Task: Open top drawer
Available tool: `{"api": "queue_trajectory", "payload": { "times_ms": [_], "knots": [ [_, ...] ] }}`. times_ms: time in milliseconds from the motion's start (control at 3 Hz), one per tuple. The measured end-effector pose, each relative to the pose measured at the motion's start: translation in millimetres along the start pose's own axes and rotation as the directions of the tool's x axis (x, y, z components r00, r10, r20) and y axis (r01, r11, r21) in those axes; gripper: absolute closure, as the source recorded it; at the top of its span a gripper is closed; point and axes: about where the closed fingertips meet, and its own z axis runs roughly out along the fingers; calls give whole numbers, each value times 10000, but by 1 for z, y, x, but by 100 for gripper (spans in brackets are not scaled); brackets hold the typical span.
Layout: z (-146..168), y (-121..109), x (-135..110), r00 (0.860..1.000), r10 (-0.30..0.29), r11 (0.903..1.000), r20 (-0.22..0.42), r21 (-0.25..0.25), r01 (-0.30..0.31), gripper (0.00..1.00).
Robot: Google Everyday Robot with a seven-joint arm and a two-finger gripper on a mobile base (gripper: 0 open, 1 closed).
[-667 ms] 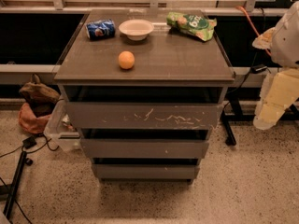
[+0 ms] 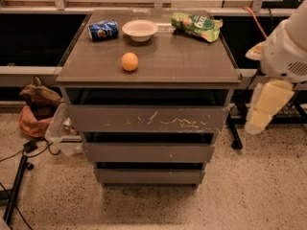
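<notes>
Speckled stone floor (image 2: 249, 190) surrounds a grey cabinet whose top drawer (image 2: 146, 119), its flat front streaked with pale scratches, sits well to the left of the gripper (image 2: 259, 119) and lower down. A dark gap separates the drawer front from the cabinet top (image 2: 192, 63). The gripper hangs off the cabinet's right side, apart from the drawer, pointing down and slightly left. Its jaws are wide open, and it holds nothing that shows. Below the scratched front are a middle drawer (image 2: 148, 152) and a bottom drawer (image 2: 148, 176), both narrower. Left of the jaws, on the top, lie an orange (image 2: 129, 61), a white bowl (image 2: 139, 29), a blue can (image 2: 103, 30) on its side and a green snack bag (image 2: 196, 25). Far left, on the floor, slumps a brown bag (image 2: 38, 104).
</notes>
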Motion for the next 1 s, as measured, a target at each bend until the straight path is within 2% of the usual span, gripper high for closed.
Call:
{"api": "queue_trajectory", "payload": {
  "times_ms": [333, 667, 1000],
  "knots": [
    [54, -16, 1, 9973, 18, 9994, 741, -337, 7, 0],
    [122, -47, -27, 9785, -570, 9980, 1983, -152, 612, 0],
    [122, -47, -27, 9787, -569, 9980, 1972, -159, 613, 0]
  ]
}}
